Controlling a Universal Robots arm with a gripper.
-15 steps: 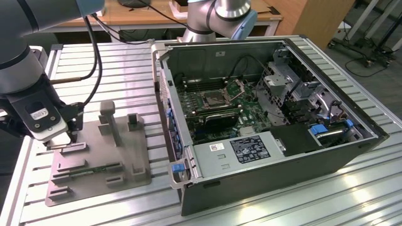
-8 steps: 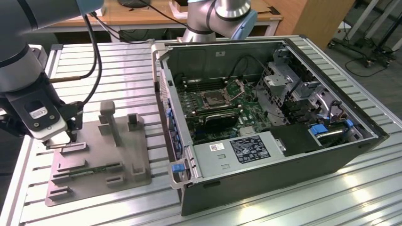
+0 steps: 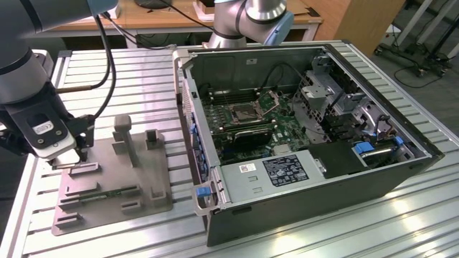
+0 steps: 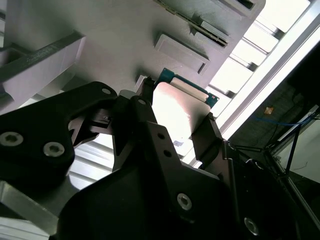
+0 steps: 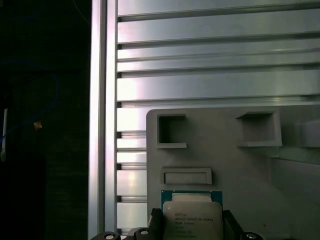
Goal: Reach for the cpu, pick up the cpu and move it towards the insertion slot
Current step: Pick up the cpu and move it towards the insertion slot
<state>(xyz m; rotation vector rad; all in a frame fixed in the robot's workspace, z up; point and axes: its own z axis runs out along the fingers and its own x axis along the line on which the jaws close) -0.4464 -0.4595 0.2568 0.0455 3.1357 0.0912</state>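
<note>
The open computer case (image 3: 344, 188) holds the insertion slot (image 3: 244, 114) on its board, while at the grey fixture's (image 3: 115, 180) corner by the table's edge my gripper (image 4: 177, 110) clamps the silvery-topped, green-bordered cpu (image 5: 192, 219) by two opposite sides.

Print on cpu (image 5: 192, 220), case label (image 3: 285, 170): unreadable.
</note>
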